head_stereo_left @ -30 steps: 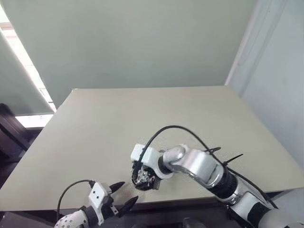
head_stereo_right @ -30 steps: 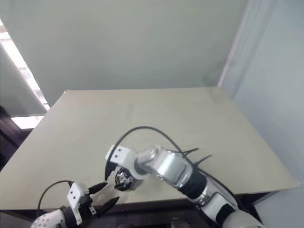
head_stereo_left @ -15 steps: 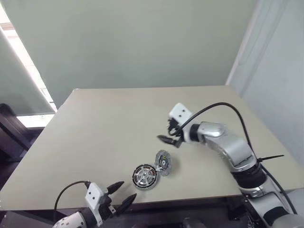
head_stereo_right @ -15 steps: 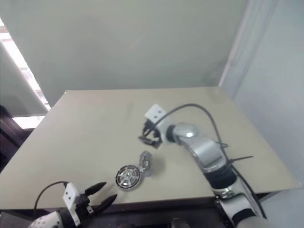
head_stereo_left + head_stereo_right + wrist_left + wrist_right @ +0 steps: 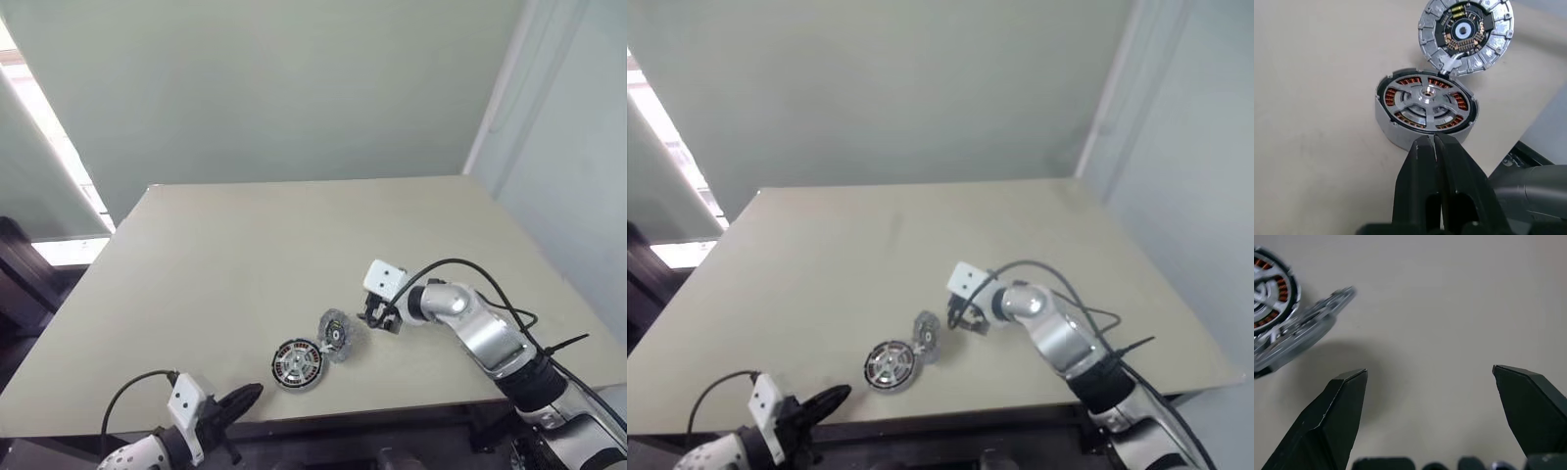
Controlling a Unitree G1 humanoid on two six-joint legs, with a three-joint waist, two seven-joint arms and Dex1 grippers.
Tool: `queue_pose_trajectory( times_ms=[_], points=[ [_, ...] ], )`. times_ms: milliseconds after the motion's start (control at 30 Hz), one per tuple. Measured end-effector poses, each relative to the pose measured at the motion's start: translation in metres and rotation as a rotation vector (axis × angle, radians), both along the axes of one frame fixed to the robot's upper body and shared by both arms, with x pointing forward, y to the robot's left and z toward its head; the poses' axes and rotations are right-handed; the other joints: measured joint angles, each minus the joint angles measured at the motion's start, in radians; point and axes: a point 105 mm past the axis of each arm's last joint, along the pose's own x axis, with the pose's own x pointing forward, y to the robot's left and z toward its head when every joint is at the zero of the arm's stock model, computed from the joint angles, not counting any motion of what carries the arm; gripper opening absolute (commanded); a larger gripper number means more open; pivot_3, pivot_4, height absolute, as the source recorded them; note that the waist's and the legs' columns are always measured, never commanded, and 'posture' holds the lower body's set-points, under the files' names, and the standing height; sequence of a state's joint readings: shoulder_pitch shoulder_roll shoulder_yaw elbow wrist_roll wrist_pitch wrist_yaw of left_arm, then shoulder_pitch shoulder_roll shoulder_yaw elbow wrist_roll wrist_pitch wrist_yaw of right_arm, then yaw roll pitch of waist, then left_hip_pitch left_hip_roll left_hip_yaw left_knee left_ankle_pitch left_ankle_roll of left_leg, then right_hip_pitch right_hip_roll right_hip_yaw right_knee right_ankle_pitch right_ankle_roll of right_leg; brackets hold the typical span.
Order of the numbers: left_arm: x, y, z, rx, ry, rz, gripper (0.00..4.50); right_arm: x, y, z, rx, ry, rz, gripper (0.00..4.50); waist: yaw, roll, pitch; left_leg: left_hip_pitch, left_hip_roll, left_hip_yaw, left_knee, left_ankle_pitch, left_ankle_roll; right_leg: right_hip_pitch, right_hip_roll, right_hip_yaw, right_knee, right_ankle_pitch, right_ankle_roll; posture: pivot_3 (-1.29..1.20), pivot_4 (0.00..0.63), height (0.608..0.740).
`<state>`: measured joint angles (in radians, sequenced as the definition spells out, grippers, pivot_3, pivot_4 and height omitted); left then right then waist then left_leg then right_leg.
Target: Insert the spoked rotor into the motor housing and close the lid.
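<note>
Silver motor housing (image 5: 1425, 110) sits flat on the beige worktop (image 5: 245, 255), the spoked rotor (image 5: 1426, 100) seated inside, face up. Its lid (image 5: 1466, 35) leans tilted against the rim. Left gripper (image 5: 1431, 142) jaws are closed empty; right gripper (image 5: 1430, 396) jaws gape beside the lid.

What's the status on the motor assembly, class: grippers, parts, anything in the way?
Left gripper shut, empty, near motor housing. Right gripper open, empty, beside lid. Spoked rotor seated in housing; lid propped open against it. Nothing in the way.
</note>
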<state>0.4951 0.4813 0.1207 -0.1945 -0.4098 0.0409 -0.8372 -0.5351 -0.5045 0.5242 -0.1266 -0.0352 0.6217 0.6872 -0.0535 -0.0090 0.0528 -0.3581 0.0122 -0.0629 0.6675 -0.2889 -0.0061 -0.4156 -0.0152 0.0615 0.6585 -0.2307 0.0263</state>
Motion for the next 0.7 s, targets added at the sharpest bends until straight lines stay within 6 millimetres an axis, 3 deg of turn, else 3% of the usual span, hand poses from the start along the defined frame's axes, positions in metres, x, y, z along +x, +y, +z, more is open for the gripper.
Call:
queue_pose_trajectory(
  times_ms=[300,500,700],
  points=[
    [0.0,0.009,0.002,0.018,0.0,0.033,0.03,-0.02,0.019,-0.011,0.061,0.159,0.088,4.5,0.001,0.0,0.0,0.0,0.0,0.0,0.0,0.0,0.0,0.001,0.0,0.0,0.0,0.0,0.0,0.0,0.0,0.74],
    [0.001,0.013,0.004,0.027,-0.009,0.051,0.03,-0.041,0.045,-0.013,0.161,0.307,0.123,4.5,-0.001,0.0,0.0,0.002,0.0,-0.001,0.0,0.0,0.0,0.001,0.0,0.0,0.0,0.0,0.0,0.0,0.0,0.74],
    [0.002,0.012,0.005,0.028,-0.011,0.052,0.03,-0.049,0.068,-0.01,0.234,0.357,0.145,4.5,0.0,0.0,0.0,0.003,0.0,-0.001,0.0,0.0,0.0,0.003,0.0,-0.001,0.0,0.0,0.0,0.0,0.0,0.74]
  ],
)
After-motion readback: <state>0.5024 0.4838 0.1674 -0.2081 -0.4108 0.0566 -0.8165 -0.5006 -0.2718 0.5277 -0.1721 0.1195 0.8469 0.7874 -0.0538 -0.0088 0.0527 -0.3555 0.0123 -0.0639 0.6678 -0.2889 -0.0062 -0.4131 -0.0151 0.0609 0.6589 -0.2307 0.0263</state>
